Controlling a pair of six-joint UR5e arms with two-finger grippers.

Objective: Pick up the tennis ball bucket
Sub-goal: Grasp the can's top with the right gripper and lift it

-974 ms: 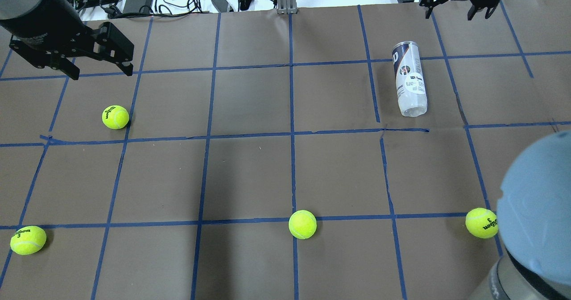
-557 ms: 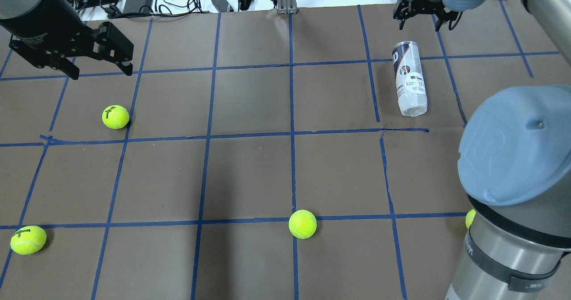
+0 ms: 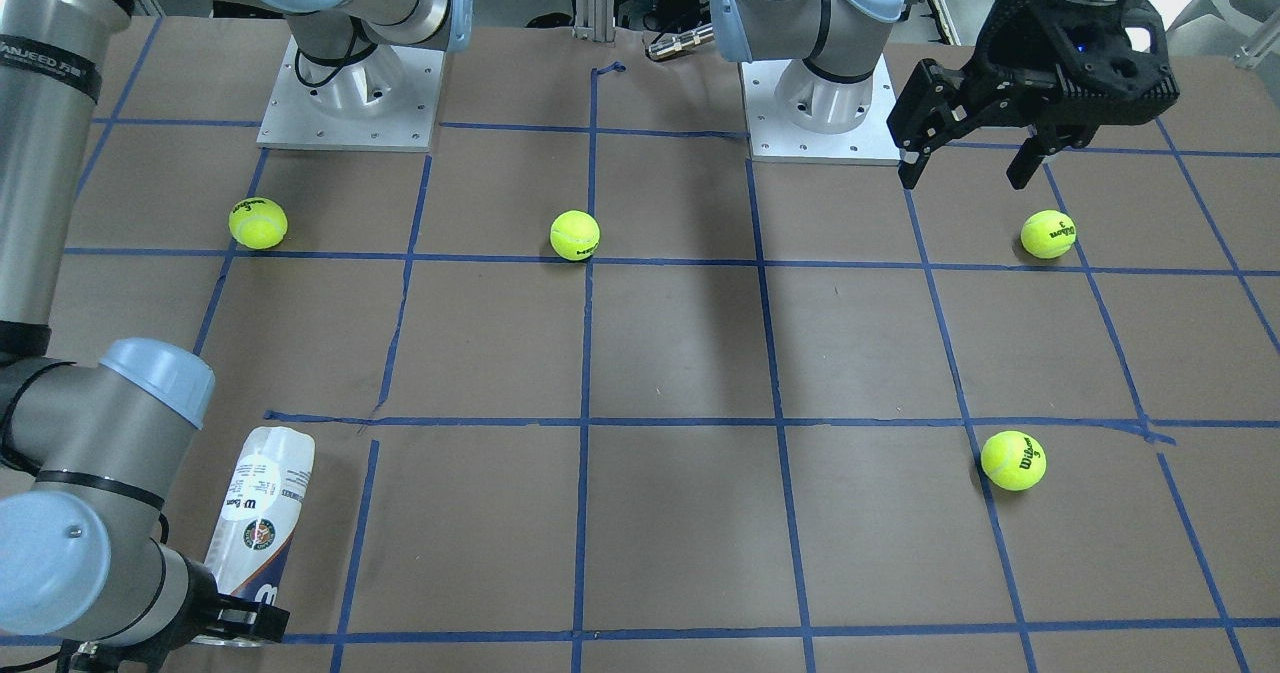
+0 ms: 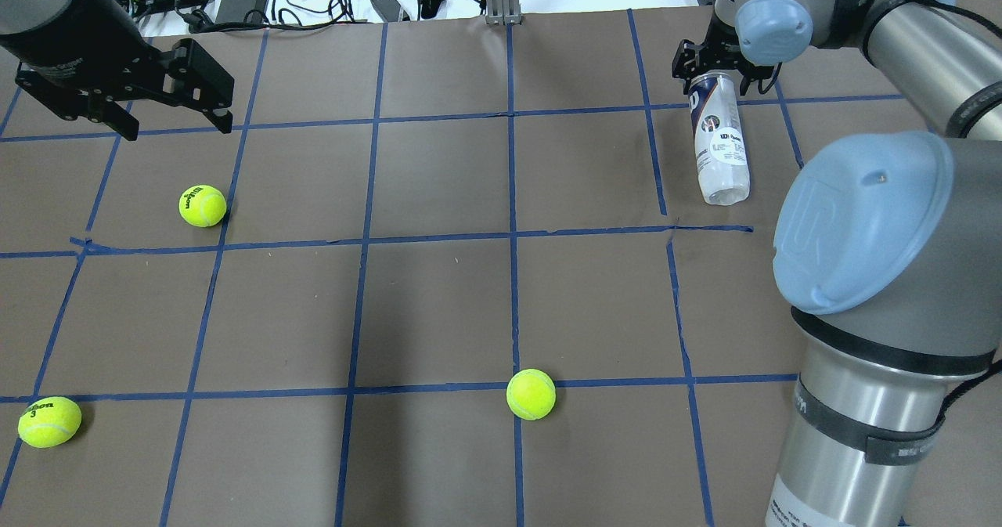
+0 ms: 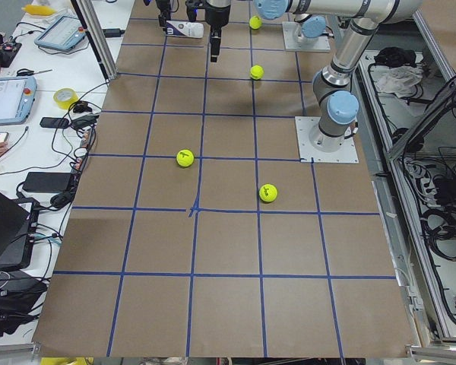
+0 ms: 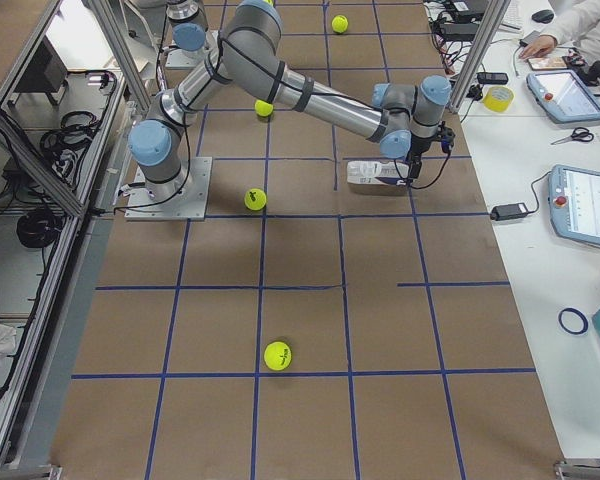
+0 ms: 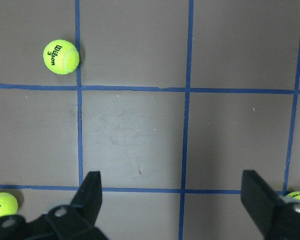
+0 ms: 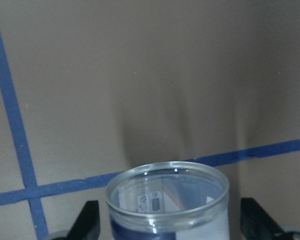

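The tennis ball bucket (image 4: 720,151) lies end-first between right hand (image 4: 720,79) fingers.

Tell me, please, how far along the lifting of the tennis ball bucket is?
Approach looks done: the right gripper straddles one end of the tennis ball bucket. In hand: the grasp, jaws open. Left: closing and lifting; it lies on its side on the table.

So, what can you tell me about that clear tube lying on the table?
The tennis ball bucket is a slim, clear plastic cylinder with a white and navy Wilson label and a round emblem. It looks empty, and its rimmed mouth seems uncapped. It lies on its side on the brown table. The right gripper straddles its mouth end, open; contact is unclear.
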